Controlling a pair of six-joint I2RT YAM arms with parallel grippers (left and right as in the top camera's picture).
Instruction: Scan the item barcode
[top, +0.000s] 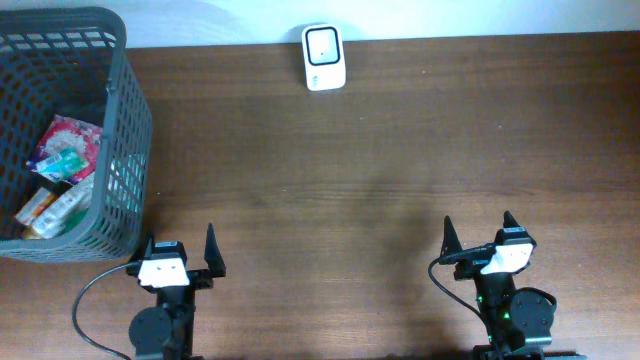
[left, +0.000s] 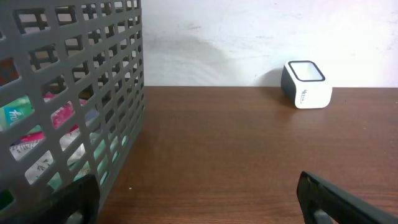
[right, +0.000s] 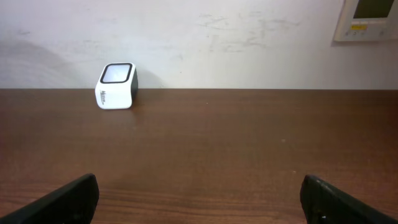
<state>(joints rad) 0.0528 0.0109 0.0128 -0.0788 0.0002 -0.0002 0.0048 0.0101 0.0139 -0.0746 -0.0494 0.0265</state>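
Left gripper (top: 181, 245) sits at the near edge of the table (top: 350, 180), jaws spread wide, nothing between them. Right gripper (top: 478, 228) is the same: wide apart, empty, near edge on the other side, well apart from the left one. Both point toward the far wall (right: 199, 43). The brown wood in front of both is bare. Just ahead and to the left of the left gripper is a dark grey mesh basket (top: 125, 170), upright at the table's left end and not touching the gripper. Inside it lie a few packets (top: 62, 148), a pink-and-green one on top and paler ones lower down, jumbled flat; no barcode can be made out from here. Far side, up against the wall and roughly mid-table, stands the small white scanner (top: 324, 57) with its dark-framed window facing up, well apart from the basket and both arms. A pale wall panel (right: 370, 18) shows high on the right in the right wrist view.
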